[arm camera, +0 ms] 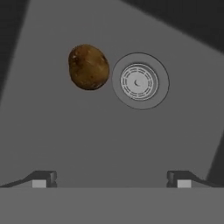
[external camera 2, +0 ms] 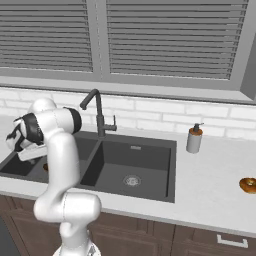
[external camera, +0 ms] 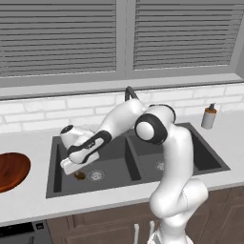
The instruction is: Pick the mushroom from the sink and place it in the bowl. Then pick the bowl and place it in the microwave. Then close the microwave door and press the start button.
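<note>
Gripper (arm camera: 111, 177) jaws wide apart, empty, lower frame in hand view. Mushroom (arm camera: 89, 67) upper left, just beside drain (arm camera: 140, 81) on sink (arm camera: 65, 140) floor.

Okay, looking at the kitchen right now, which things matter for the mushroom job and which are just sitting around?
For the job:
- mushroom, on the sink floor beside the drain
- sink
- bowl, on the counter left of the sink
- gripper, jaws open above the mushroom

Just lying about:
- soap dispenser
- faucet
- doughnut-like ring
</note>
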Robot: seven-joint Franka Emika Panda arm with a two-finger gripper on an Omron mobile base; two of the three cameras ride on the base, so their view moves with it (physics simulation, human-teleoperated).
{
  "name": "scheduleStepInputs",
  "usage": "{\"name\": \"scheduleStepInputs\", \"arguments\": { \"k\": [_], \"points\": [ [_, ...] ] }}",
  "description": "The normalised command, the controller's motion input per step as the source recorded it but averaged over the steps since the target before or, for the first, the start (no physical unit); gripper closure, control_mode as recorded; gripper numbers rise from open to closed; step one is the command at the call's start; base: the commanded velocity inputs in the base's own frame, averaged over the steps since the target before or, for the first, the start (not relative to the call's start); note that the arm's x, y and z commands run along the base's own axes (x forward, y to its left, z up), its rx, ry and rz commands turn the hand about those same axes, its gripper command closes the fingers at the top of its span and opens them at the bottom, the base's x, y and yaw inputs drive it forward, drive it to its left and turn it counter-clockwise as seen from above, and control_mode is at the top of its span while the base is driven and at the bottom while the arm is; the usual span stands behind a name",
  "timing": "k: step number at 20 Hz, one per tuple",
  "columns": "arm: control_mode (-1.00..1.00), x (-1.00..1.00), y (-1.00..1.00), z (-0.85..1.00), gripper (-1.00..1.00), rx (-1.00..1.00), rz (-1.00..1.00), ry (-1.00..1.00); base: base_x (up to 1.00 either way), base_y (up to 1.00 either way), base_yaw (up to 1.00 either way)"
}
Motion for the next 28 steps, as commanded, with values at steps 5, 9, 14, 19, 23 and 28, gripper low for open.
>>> {"name": "scheduleStepInputs", "arguments": {
  "k": [5, 9, 14, 19, 23, 28],
  "points": [
    [-1.0, 0.13, 0.04, -0.28, -1.0, 0.0, 0.09, -0.01, 0.0, 0.0, 0.0],
    [-1.0, 0.27, 0.0, -0.3, -1.0, 0.0, 0.13, -0.02, 0.0, 0.0, 0.0],
    [-1.0, 0.36, 0.0, -0.22, -1.0, 0.0, 0.11, -0.03, 0.0, 0.0, 0.0],
    [-1.0, 0.35, 0.13, -0.19, -1.0, 0.02, 0.07, 0.0, 0.0, 0.0, 0.0],
    [-1.0, 0.28, 0.23, -0.3, -1.0, 0.01, 0.08, 0.0, 0.0, 0.0, 0.0],
    [-1.0, 0.16, 0.16, -0.33, -1.0, 0.0, 0.06, 0.0, 0.0, 0.0, 0.0]
  ]
}}
